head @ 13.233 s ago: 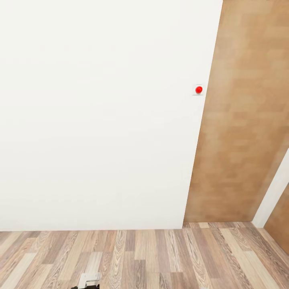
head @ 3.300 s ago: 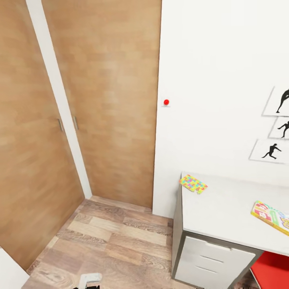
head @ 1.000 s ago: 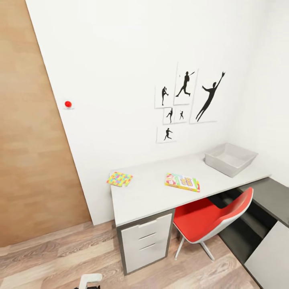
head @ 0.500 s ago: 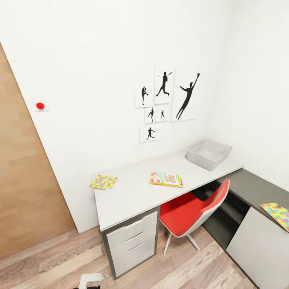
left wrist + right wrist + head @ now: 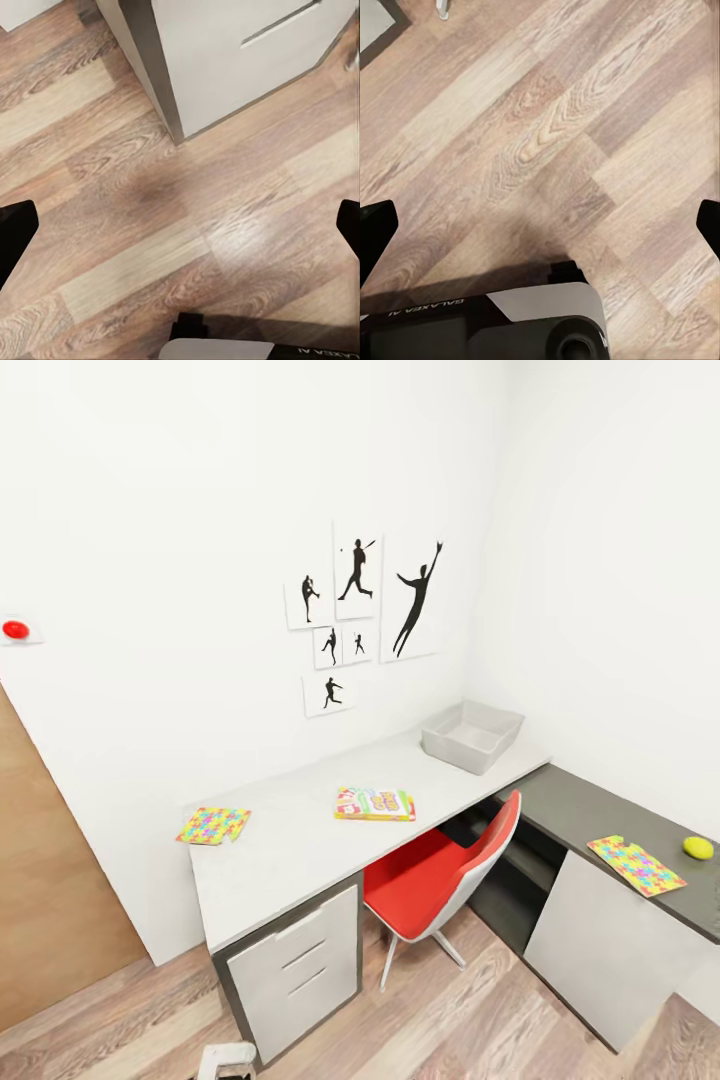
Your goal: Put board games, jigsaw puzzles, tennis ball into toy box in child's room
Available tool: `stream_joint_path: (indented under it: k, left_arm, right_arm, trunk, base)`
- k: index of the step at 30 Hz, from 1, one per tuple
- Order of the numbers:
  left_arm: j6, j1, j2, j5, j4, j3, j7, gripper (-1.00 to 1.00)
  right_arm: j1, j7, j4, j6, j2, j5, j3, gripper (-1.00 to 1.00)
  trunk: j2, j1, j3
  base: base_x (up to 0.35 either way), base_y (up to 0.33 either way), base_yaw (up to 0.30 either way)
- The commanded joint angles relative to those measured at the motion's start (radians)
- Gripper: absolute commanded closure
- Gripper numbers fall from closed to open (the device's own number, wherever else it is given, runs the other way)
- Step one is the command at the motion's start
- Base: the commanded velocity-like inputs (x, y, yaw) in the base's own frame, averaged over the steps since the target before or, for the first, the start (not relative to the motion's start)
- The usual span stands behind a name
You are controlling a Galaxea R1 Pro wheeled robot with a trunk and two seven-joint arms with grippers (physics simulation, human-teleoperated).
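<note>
Head view: pale counter [image 5: 300, 840] carries one jigsaw puzzle [image 5: 213, 825], a board game [image 5: 375, 803] and the toy box [image 5: 471, 735] at its far end, the lower dark section a second puzzle [image 5: 635, 864] beside the tennis ball [image 5: 698, 847] — left wrist view: left tool [image 5: 180, 232] spread over floor [image 5: 150, 225] — right wrist view: right tool [image 5: 540, 225] spread likewise.

Toy box [image 5: 472, 735] sitting centre-right on table [image 5: 300, 840]; Skip-Bo game [image 5: 375, 803] lying mid-frame; puzzles [image 5: 213, 825] [image 5: 636, 863] lying left and right; tennis ball [image 5: 698, 847] resting far right.
</note>
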Motion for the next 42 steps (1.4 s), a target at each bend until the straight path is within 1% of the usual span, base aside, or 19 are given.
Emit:
stream_joint_path:
  k: [1, 25, 42]
  left_arm:
    - [-0.001, 0.0, 0.0, 0.001, 0.0, 0.0, 0.003, -1.0]
    - [0.0, 0.001, -0.001, 0.0, 0.0, -0.002, 0.0, -1.0]
    - [-0.001, 0.0, -0.001, -0.004, 0.011, -0.004, 0.0, -1.0]
  right_arm:
    - [-0.001, 0.0, 0.001, -0.006, 0.0, -0.011, -0.001, -1.0]
    - [-0.001, 0.0, 0.001, -0.004, 0.0, -0.011, -0.002, -1.0]
    - [-0.001, -0.001, 0.001, 0.001, 0.0, -0.011, -0.001, -1.0]
  trunk:
    - [-0.002, 0.001, -0.002]
    - [-0.002, 0.001, -0.004]
    - [-0.002, 0.001, -0.025]
  base:
    - [0.0, 0.0, -0.279]
    - [0.0, 0.0, -0.278]
    - [0.0, 0.0, -0.17]
